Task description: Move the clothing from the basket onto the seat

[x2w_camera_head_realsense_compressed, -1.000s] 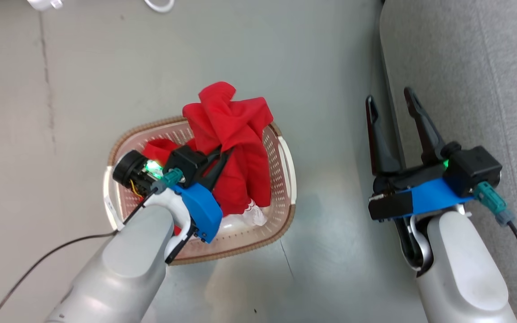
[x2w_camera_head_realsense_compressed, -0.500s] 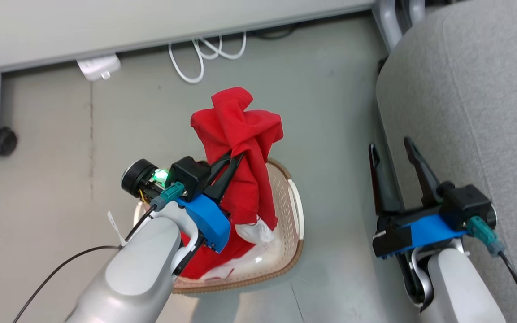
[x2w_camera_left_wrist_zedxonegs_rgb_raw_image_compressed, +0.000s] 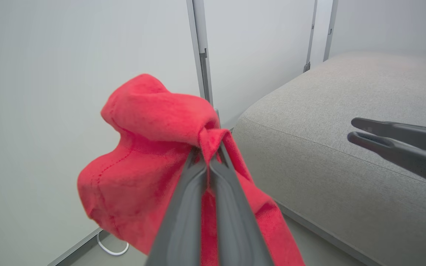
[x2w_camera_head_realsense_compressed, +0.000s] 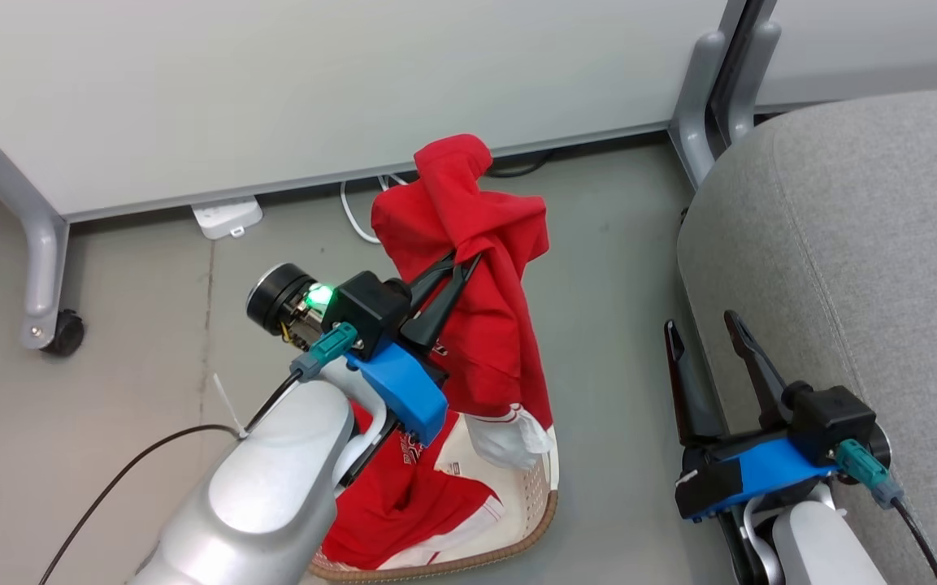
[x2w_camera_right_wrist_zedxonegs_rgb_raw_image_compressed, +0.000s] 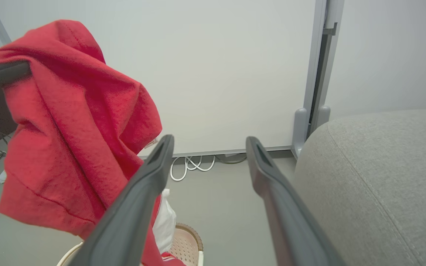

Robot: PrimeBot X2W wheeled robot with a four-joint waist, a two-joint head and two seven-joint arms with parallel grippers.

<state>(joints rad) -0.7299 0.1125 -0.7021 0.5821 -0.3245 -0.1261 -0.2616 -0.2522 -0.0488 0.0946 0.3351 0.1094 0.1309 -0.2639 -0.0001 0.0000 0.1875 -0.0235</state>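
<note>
Jersey (x2w_camera_head_realsense_compressed: 488, 325) hangs over the basket (x2w_camera_head_realsense_compressed: 551, 508)
My left gripper (x2w_camera_head_realsense_compressed: 466, 258) pinches one fold; the tail may snag the basket's rim and tug free. Right gripper (x2w_camera_head_realsense_compressed: 700, 323) gapes, empty.

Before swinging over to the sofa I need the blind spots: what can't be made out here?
1. Head view: pale left forearm hides much of the cream perforated plastic basket; the bottom edge cuts its rim.
2. Head view: lettering on the red fabric jersey lying in it is too small to read.
3. Left wrist view: the left claw covers the lifted red jersey's lower end.
</note>
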